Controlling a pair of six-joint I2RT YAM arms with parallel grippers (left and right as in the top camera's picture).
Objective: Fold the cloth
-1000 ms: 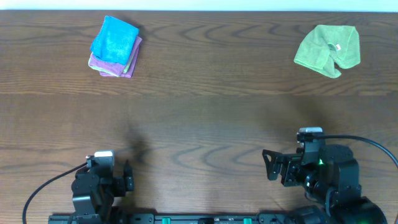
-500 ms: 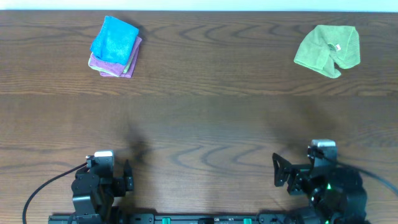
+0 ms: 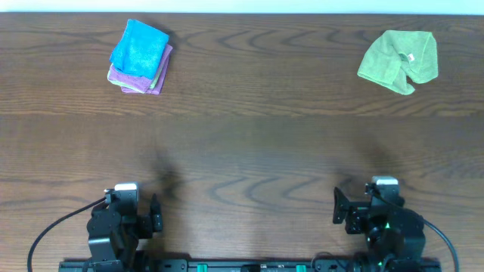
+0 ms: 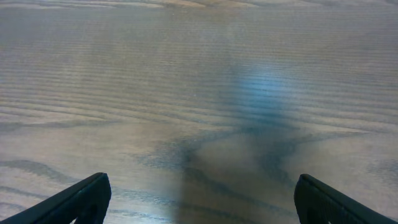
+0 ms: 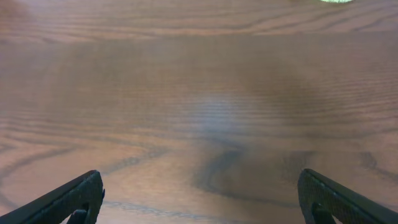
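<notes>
The cloth (image 3: 138, 45) is bright sky-blue and lies folded on top of a small stack at the table's far left. Both arms sit far from it, at the near edge. My left gripper (image 3: 155, 213) stands open over bare wood, and the left wrist view shows its two fingers wide apart with nothing between them (image 4: 201, 186). At the near right, my right gripper (image 3: 339, 211) is open too, holding nothing. Only wood grain lies between its fingers in the right wrist view (image 5: 200, 183). Neither wrist view shows the cloth.
A purple folded cloth (image 3: 144, 81) lies under the blue one. A crumpled lime-green cloth (image 3: 399, 59) sits at the far right, its edge just showing at the top of the right wrist view (image 5: 336, 1). The wooden table (image 3: 242, 143) spans the whole view.
The right arm has drawn back toward the near edge and settled lower, its gripper still open. The left arm and the cloths have not moved.
</notes>
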